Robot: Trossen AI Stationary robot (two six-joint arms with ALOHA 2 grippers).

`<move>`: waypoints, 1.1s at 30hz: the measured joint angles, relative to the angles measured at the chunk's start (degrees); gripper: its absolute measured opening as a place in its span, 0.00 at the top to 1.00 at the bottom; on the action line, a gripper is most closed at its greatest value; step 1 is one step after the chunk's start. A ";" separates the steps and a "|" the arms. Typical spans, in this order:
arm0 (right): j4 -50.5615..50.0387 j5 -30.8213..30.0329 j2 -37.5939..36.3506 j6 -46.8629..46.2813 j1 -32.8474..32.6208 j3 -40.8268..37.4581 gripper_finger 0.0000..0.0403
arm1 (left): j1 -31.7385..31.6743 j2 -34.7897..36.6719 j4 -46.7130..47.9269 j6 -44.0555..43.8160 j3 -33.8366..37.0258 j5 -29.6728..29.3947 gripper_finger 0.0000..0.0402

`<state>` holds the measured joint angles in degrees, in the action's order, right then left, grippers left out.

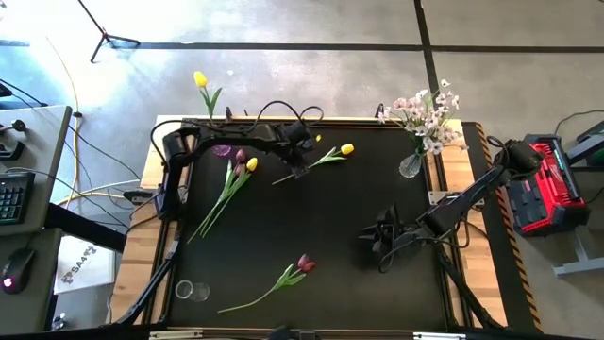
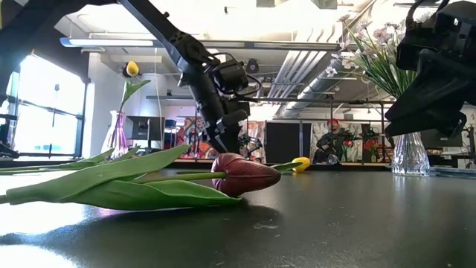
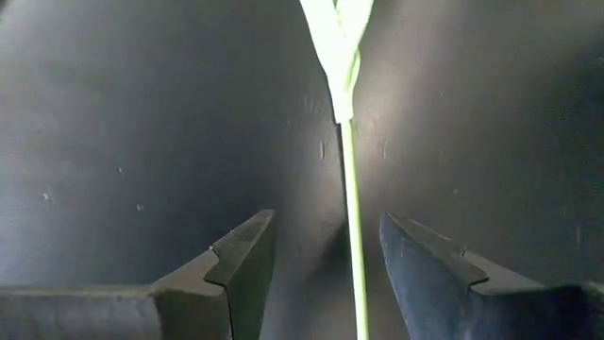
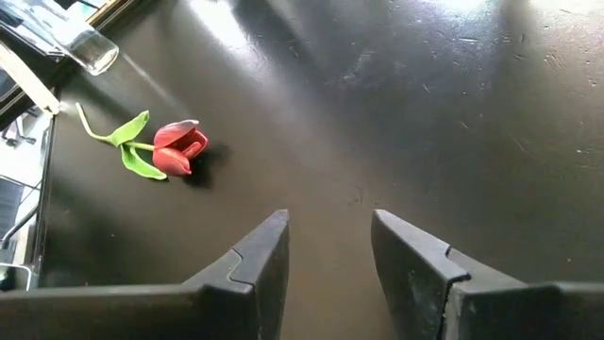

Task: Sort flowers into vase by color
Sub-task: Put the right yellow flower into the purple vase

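Bright window glare in low view; foreground red tulip [image 2: 245,174] blurred.

Robotics lab or workshop. Black work table [image 1: 283,236] on bare concrete floor [image 1: 311,76]; desk with keyboard [image 1: 9,196] and mouse [image 1: 16,267] left of table; red equipment case [image 1: 543,189] right of table; exposed ceiling ducts [image 2: 312,67] beyond table.

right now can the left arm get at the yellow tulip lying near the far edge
Probably yes: the left gripper is open with that yellow tulip stem between its fingers, and nothing else lies around it.
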<state>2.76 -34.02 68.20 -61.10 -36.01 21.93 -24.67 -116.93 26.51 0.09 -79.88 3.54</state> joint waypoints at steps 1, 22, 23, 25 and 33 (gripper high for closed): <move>0.00 0.00 0.00 0.01 0.00 0.00 0.65 | 0.16 -0.40 0.07 0.03 0.01 0.13 0.55; 0.46 -0.44 0.01 0.15 0.11 0.02 0.65 | 1.01 -6.34 1.98 -0.02 -5.33 -0.81 0.68; 0.44 -0.44 0.01 0.15 0.11 0.02 0.65 | 0.99 -6.60 2.25 0.21 -5.78 -0.62 0.68; 0.46 -0.44 0.02 0.15 0.11 0.02 0.65 | 0.99 -6.85 2.11 0.53 -6.23 -0.60 0.70; 0.50 -0.42 0.02 -0.34 -0.04 0.02 0.65 | 1.57 -7.29 0.98 0.62 -7.34 0.26 0.71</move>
<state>3.26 -34.44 68.23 -61.44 -36.05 21.96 -23.10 -124.21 27.49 0.71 -87.22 3.81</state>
